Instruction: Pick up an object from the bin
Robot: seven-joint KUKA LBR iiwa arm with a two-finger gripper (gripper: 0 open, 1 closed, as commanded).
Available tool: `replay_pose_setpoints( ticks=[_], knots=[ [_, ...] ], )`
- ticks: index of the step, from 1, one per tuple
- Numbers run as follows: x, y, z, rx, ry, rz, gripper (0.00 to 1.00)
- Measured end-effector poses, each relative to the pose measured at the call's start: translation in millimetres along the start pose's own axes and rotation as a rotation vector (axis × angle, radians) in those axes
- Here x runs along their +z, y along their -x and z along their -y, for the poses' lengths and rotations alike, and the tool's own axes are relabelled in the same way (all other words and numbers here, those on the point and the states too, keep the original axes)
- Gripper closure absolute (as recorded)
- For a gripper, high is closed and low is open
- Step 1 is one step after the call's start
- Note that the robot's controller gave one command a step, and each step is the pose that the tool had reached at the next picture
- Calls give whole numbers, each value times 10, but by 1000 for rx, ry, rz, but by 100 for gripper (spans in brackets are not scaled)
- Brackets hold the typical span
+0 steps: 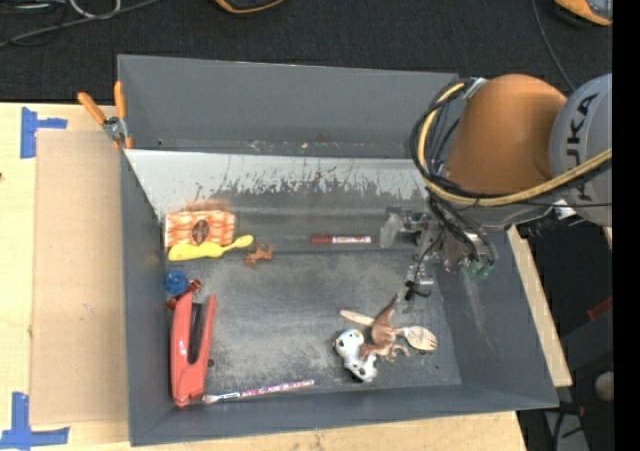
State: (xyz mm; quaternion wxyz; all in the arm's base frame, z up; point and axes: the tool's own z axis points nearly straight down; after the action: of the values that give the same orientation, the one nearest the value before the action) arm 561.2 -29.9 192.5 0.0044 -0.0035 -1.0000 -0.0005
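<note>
One camera looks down on the grey bin (290, 114) from above, tilted slightly toward its far wall, near enough that the bin takes most of the frame; the arm (505, 134) enters from the right.

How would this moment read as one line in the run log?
gripper: right part of bin, close to brown toy figure | beside it: white spotted toy | far left: red tool | held: nothing visible
</note>
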Motion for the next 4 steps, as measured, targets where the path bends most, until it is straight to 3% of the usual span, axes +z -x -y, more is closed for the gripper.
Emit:
replay_pose_setpoints(
  ticks=[1, 2, 3, 4],
  knots=[
    [-47, 14, -1, -1, 0, 8, 0],
    [301, -264, 36, -163, -2, 14, 0],
    [600, -388, 221, -288, 5, -2, 0],
    [581, -351, 521, -342, -1, 5, 0]
  ],
)
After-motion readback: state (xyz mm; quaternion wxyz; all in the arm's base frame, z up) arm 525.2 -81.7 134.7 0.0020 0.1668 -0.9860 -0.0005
